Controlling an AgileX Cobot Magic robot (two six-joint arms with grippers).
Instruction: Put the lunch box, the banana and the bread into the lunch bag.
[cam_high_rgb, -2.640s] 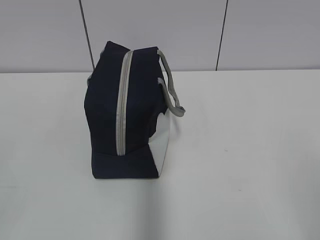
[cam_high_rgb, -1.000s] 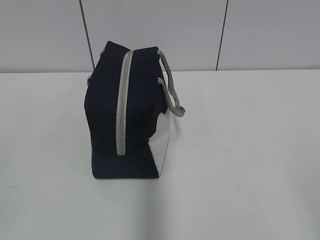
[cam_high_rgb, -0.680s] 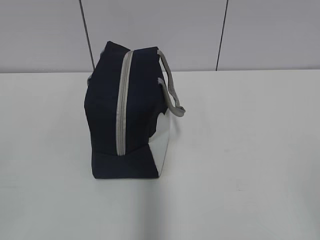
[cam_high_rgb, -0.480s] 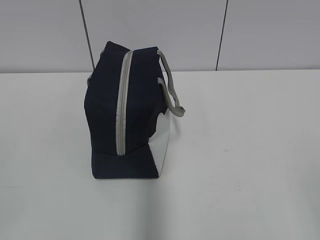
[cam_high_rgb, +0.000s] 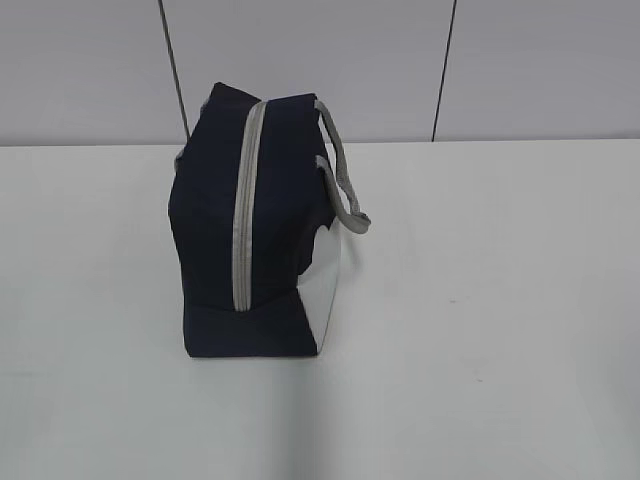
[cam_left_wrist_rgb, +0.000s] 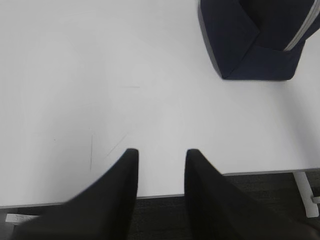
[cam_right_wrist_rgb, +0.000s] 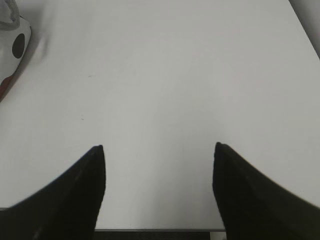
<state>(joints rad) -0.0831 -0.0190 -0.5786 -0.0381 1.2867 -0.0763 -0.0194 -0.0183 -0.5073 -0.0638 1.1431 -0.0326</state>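
The navy-blue lunch bag (cam_high_rgb: 255, 230) stands on the white table (cam_high_rgb: 500, 300) left of centre, its grey zipper running down the near face and shut, grey handles on the right. It also shows in the left wrist view (cam_left_wrist_rgb: 255, 35) at the top right. A white corner of the bag shows in the right wrist view (cam_right_wrist_rgb: 12, 45) at the top left. The lunch box, the banana and the bread are out of view. My left gripper (cam_left_wrist_rgb: 161, 152) is open and empty over the table's front edge. My right gripper (cam_right_wrist_rgb: 158, 147) is wide open and empty over bare table. Neither gripper shows in the exterior view.
A grey panelled wall (cam_high_rgb: 400, 60) stands behind the table. The table's front edge (cam_left_wrist_rgb: 260, 172) and dark floor show below my left gripper.
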